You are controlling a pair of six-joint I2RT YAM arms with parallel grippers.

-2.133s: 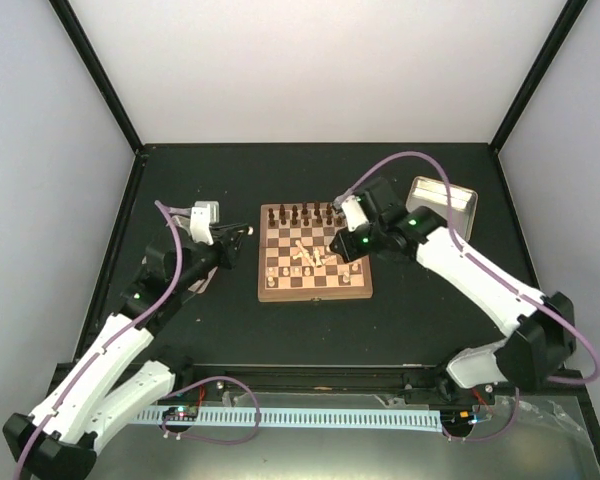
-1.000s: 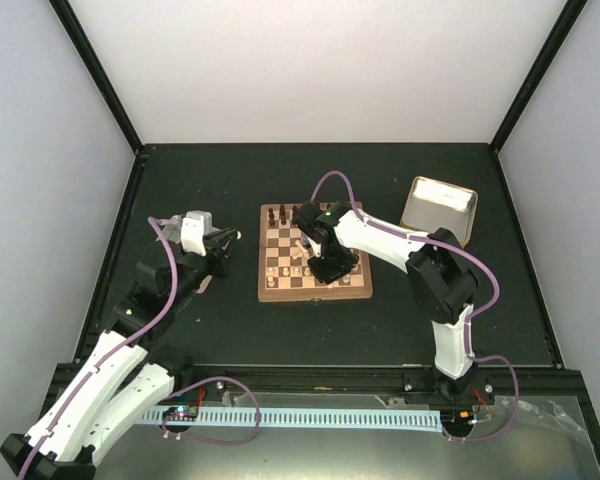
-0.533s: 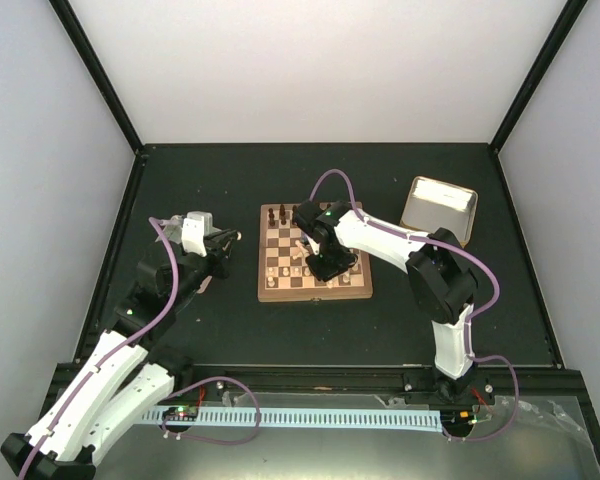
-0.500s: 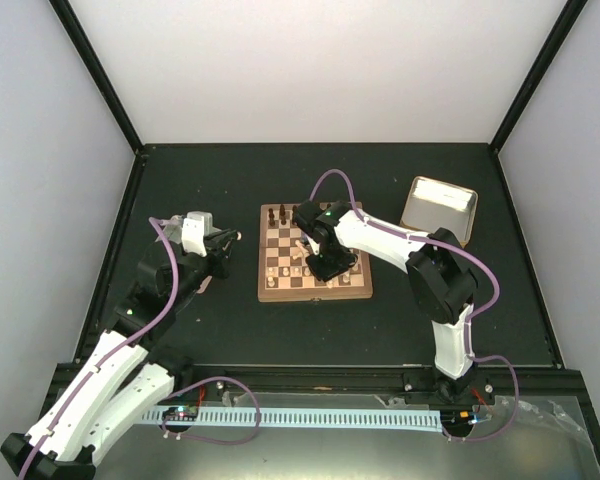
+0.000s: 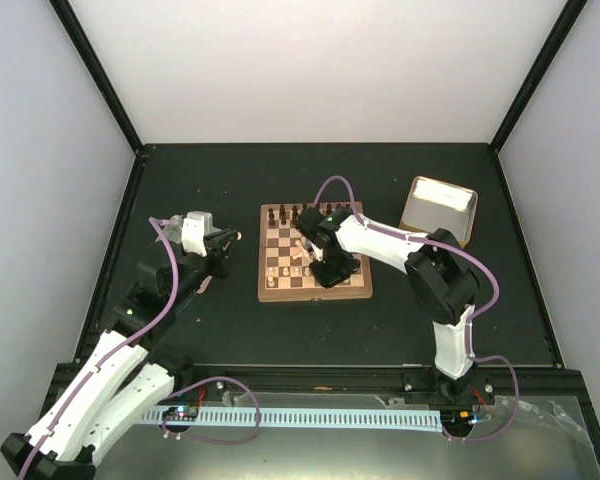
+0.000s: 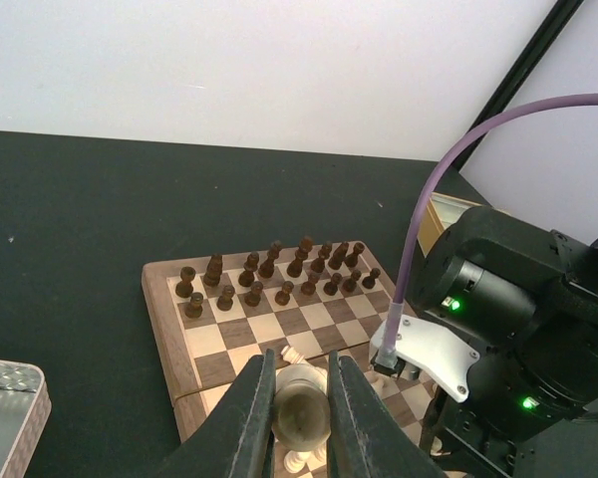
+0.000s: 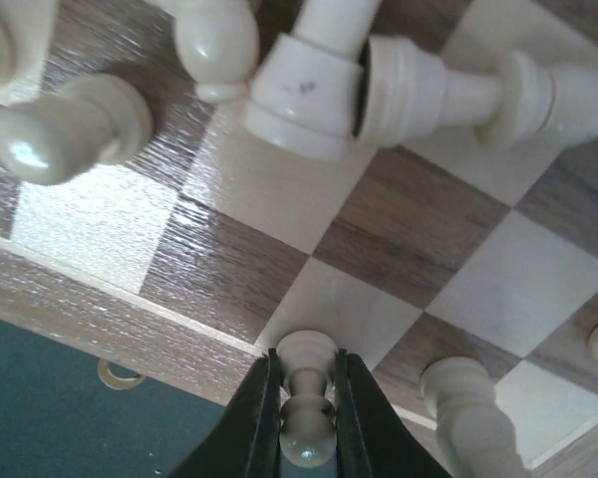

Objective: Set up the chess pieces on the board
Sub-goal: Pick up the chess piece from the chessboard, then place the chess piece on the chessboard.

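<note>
The board (image 5: 280, 284) lies mid-table, dark brown pieces (image 6: 279, 274) lined up along its far rows. Cream chess pieces (image 5: 301, 248) lie and stand around its middle and near rows. My right gripper (image 5: 326, 268) is low over the near side of the board; in the right wrist view it (image 7: 306, 360) is shut on an upright cream pawn (image 7: 307, 423) standing on a light square by the rim. My left gripper (image 5: 236, 236) hovers left of the board, shut (image 6: 301, 370) on a pale rounded chess piece (image 6: 301, 416).
A metal tray (image 5: 440, 208) sits right of the board, another tray (image 6: 5, 418) at the left wrist view's lower left. Two cream pieces (image 7: 319, 90) (image 7: 458, 90) lie toppled ahead of the right fingers, one pawn (image 7: 65, 129) to the left and one piece (image 7: 468, 408) close on the right.
My right gripper's jaws have closed onto the cream pawn, and that wrist shifted slightly right over the board. The left arm has not moved.
</note>
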